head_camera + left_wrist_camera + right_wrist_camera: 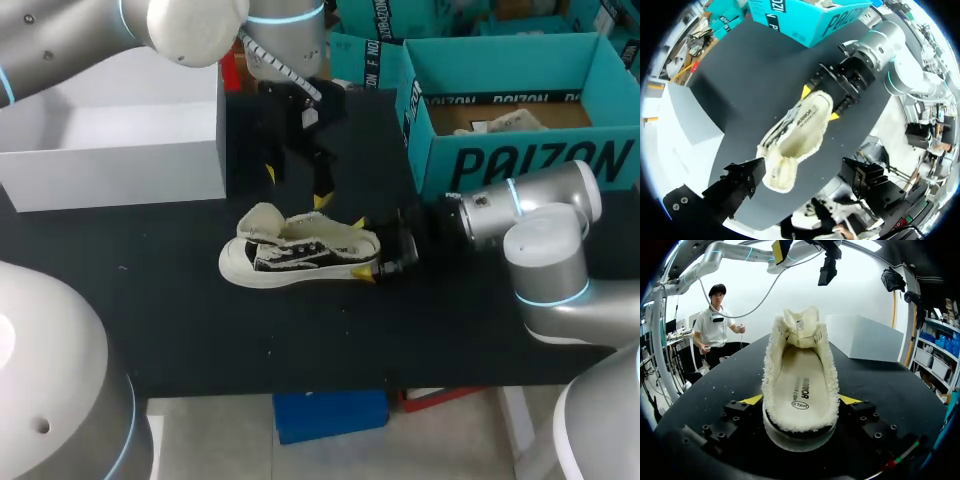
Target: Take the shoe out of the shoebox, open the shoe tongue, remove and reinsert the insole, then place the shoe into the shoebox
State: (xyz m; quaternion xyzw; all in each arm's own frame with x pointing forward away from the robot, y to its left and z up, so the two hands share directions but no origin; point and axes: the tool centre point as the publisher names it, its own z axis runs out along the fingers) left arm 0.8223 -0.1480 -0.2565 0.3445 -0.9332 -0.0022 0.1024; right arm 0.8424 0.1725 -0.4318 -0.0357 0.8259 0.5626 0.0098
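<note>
Between the fingers of the right gripper (362,247), clamped on its heel from both sides, the shoe (300,250) lies on the table (200,330), outside the shoebox (540,165). Above it hangs the left gripper (296,186), jaws apart, over the raised tongue (801,326) and the seated insole (800,387). The risk I see is that a pinch catches the fleece lining (771,365) instead of the insole's edge, or that an upward pull drags the shoe out of the heel clamp.
</note>
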